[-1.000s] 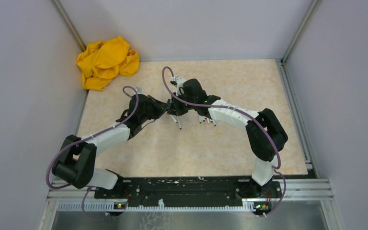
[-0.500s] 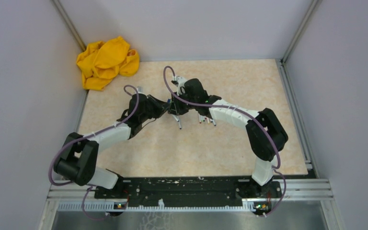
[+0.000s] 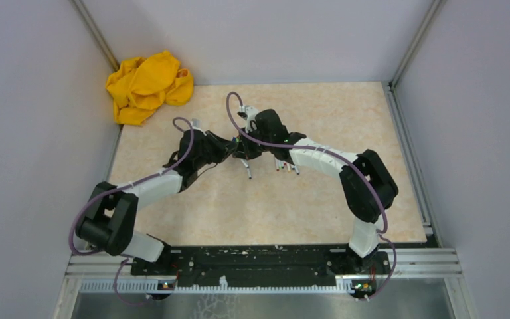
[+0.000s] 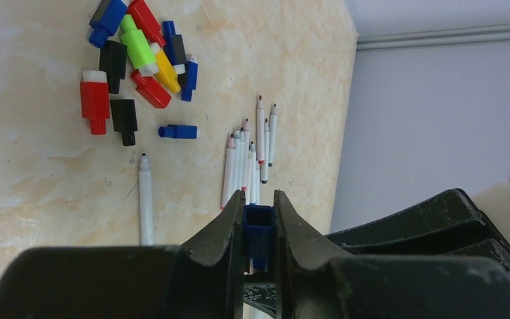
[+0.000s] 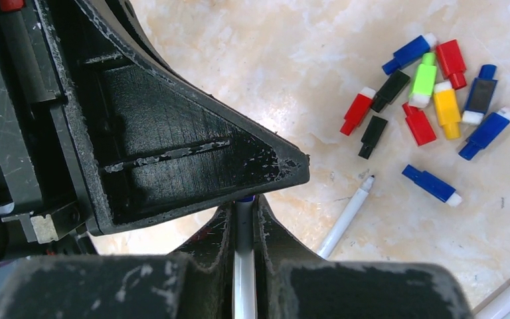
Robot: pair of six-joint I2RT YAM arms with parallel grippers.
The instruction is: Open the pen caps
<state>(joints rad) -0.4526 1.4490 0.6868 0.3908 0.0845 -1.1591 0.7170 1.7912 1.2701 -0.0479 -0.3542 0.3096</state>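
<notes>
1. Since a second ago both my arms have barely shifted in the top view
2. My left gripper (image 4: 259, 198) is clenched on a blue cap (image 4: 259, 229), whose open square mouth faces away from my wrist
3. My right gripper (image 5: 242, 211) is pinched around a white pen (image 5: 244, 269); its far end is hidden behind my left finger
4. The two grippers meet tip to tip above the middle of the table (image 3: 345, 106)
5. In the left wrist view, the loose caps (image 4: 133, 60) lie heaped at 11 o'clock: red, blue, black, green and yellow
6. A lone blue cap (image 4: 178, 131) lies just beside that heap
7. The uncapped pens (image 4: 249, 159) lie side by side near centre, and a single pen (image 4: 145, 199) lies apart at 9 o'clock
8. A yellow cloth (image 3: 147, 86) sits crumpled at 11 o'clock in the top view
</notes>
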